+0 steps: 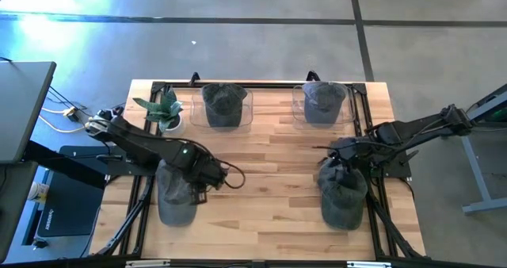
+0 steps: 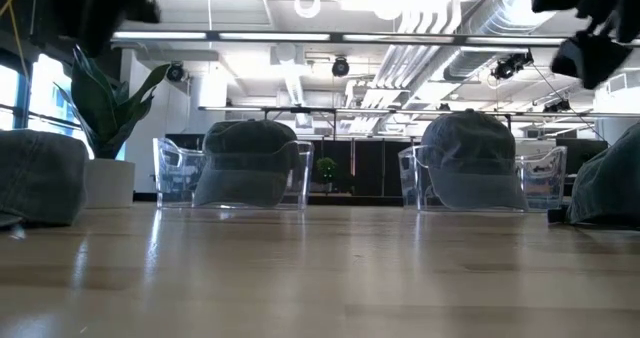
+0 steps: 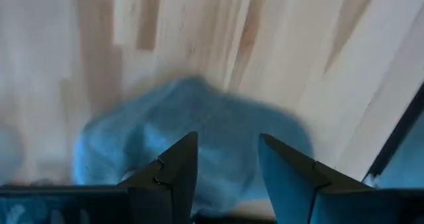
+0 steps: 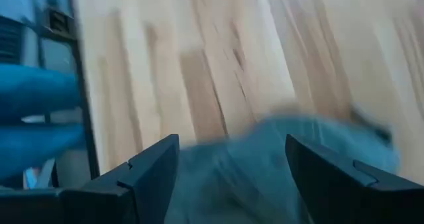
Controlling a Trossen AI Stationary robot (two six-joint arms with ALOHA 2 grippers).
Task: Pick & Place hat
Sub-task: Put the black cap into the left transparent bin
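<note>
**Two grippers above two caps at the bench's near edge**

On the light wooden bench, a potted green plant in a white pot stands near the far left corner. Beside it along the far edge sit two clear plastic bins, the left bin and the right bin, each holding a grey cap.

Near the near left corner lies a grey fabric cap; the left gripper hangs just over it, its fingers apart with nothing between them.

Toward the near right corner lies a second grey fabric cap. The right gripper is above it, fingers spread wide and empty.
</note>
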